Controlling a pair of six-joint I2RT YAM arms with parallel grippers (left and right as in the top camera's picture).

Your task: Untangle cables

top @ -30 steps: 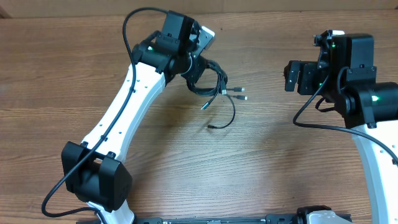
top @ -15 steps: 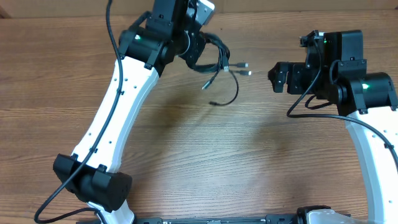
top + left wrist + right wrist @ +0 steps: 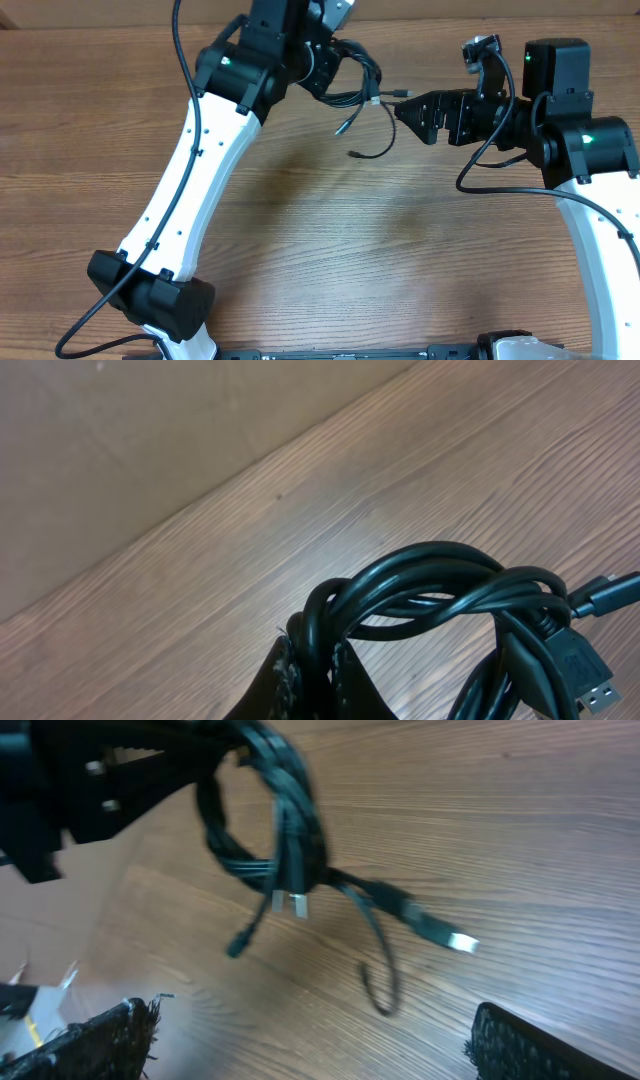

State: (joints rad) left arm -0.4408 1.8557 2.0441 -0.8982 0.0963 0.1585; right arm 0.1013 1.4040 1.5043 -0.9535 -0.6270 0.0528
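- Left wrist view: the left tool (image 3: 312,665) is pressed together, its two fingers (image 3: 285,682) pinching several strands of the black cables (image 3: 440,585) between them.
- From that pinch the bundle swings out to the right as a tangled coil, hanging clear above the desk (image 3: 450,450). A plug end (image 3: 592,688) with a silver tip sits at the lower right edge.
- From overhead, the left tool (image 3: 335,62) is up near the far edge of the desk (image 3: 350,260), with the cables (image 3: 362,85) dangling to its right. One silver plug (image 3: 401,93) sticks out toward the other arm, and a loose tail (image 3: 372,150) curls down below the bundle.
- The right tool (image 3: 405,108) is spread wide and holds nothing. It points left at the bundle, just beside that silver plug; whether it touches, I cannot tell.
- Through the right wrist camera its pads (image 3: 95,1040) sit far apart in the lower corners, with the coil (image 3: 285,830) ahead and above them and the silver plug (image 3: 458,942) nearest.
- The black head of the left arm (image 3: 80,780) crowds right against the coil on its far side.
- Thick black wires run along the left arm (image 3: 178,60) and loop off the right arm (image 3: 478,178), both apart from the bundle.
- A pale wall (image 3: 130,450) rises beyond the far edge of the desk.
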